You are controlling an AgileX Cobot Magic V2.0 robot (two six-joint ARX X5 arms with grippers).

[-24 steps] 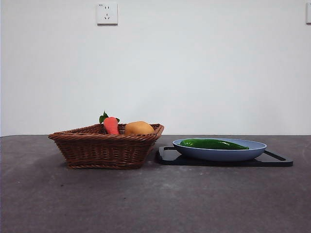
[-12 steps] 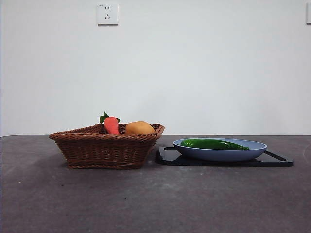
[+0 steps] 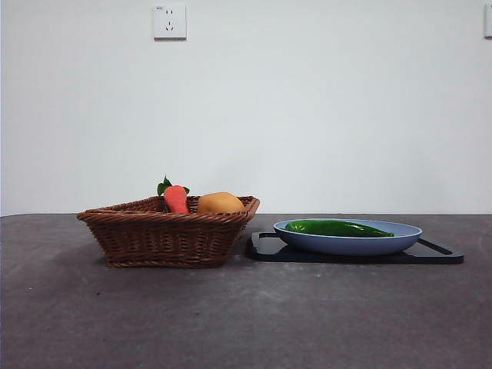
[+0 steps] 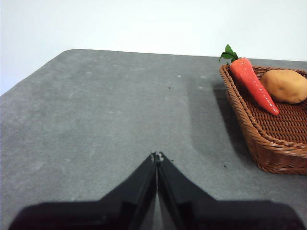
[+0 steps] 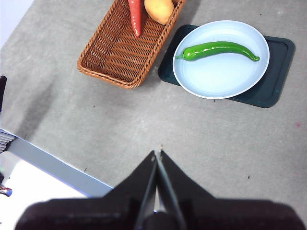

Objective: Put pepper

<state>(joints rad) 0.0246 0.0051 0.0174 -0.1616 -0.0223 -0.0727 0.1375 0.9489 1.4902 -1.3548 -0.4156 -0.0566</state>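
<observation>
The right gripper (image 5: 156, 154) hangs high over the table (image 5: 216, 143) with its two black jaws pressed together and nothing between them. The left gripper (image 4: 156, 156) sits low over its own bare side of the table, and its jaws are pressed together and hold nothing too. Out past the right gripper lies the pepper (image 5: 217, 49). It is long, shiny and green, and it rests flat across the blue plate (image 5: 225, 84), which sits on a dark tray (image 5: 276, 79). Just beside the tray is the brown basket (image 5: 115, 62), with the carrot (image 5: 136, 19) and the round orange-yellow fruit (image 5: 159, 9) lying at one end of it. In the front view the pepper (image 3: 338, 227) shows just over the rim of the plate. It looks like the pepper is already put where it belongs, or it could be waiting to be picked up; I cannot say which. If a gripper goes for it, the pepper is smooth and thin, so it might slip or roll out of the jaws. The jaws might also bump the plate rim and push the plate along the tray. Compared with the earlier front pictures, nothing has moved: basket, plate and pepper are all in the same spots, and no arm shows there.
</observation>
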